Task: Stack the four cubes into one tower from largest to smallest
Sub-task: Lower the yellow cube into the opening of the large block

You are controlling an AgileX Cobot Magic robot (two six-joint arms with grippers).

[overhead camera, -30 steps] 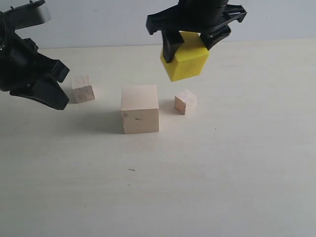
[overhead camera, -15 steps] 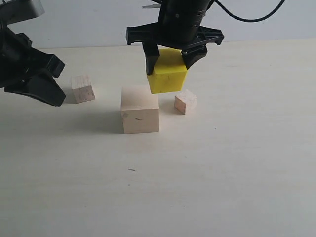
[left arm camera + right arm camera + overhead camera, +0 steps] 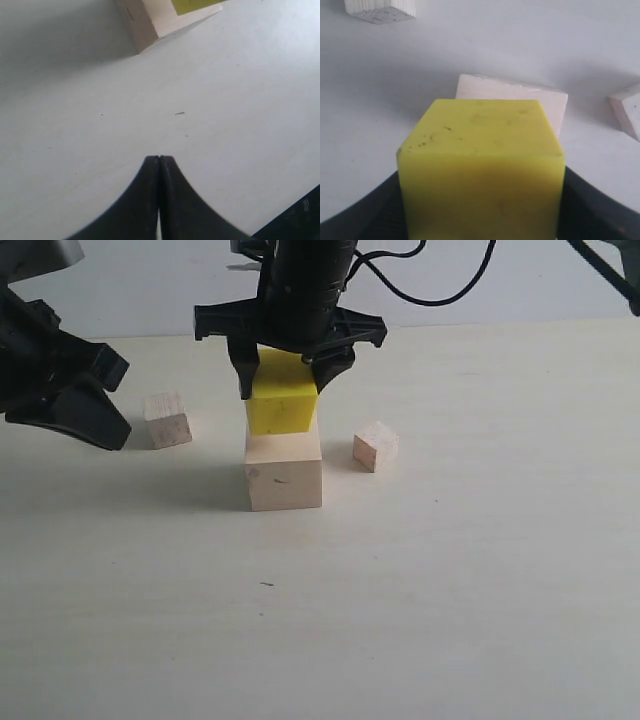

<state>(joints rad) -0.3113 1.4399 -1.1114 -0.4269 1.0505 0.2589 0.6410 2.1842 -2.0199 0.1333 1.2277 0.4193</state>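
Three wooden cubes lie on a pale table (image 3: 450,590), seen from the exterior camera and from both wrists. The right gripper (image 3: 285,382) reaches across to the middle of the scene and clamps the yellow cube (image 3: 282,408) between widely spread fingers, one on each opposite side face. The yellow cube is directly over the large wooden cube (image 3: 284,475), with its underside still a little above that cube's top face. A smaller wooden cube (image 3: 167,419) rests on the table to the left of this pair, well apart from it. Another small wooden cube (image 3: 376,446) rests just to the right, turned at an angle. The left gripper (image 3: 159,160) hangs at the left edge near the left-hand cube, its jaws pressed together and holding nothing.
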